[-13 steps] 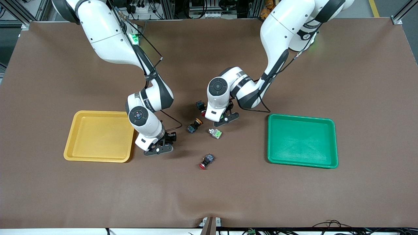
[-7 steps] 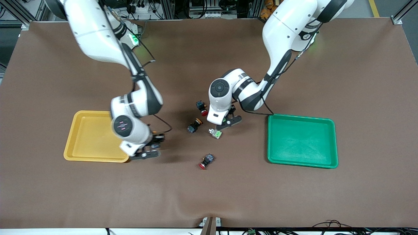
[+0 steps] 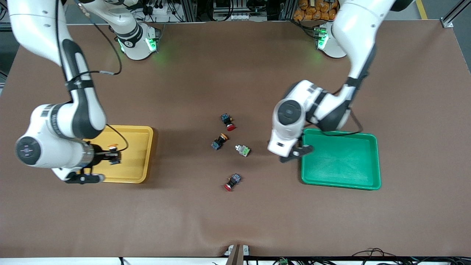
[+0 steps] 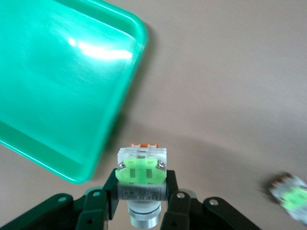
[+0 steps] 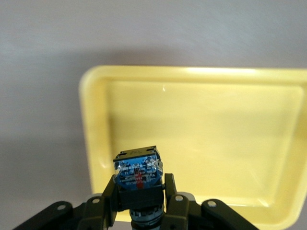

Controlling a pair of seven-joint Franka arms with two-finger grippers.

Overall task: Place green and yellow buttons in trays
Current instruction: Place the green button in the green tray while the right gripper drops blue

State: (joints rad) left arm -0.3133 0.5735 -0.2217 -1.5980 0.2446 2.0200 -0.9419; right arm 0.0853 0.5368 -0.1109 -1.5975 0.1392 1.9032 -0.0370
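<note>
Right gripper (image 3: 110, 154) is clamping a yellow button (image 5: 138, 178) over the yellow tray (image 3: 141, 154); left gripper (image 3: 294, 154) is clamping a green button (image 4: 141, 173) just short of the green tray's (image 3: 340, 184) rim. Each should clear the rim, then lower before releasing. Both tray floors are offering open room.

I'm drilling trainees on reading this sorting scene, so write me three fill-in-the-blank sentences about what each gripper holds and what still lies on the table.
1. The right gripper, shut on a yellow button, is over the ____ tray.
2. The left gripper is shut on a ____ button by the rim of the green tray.
3. The number of red-capped switches on the table is ____.

Missing words: yellow; green; two
</note>
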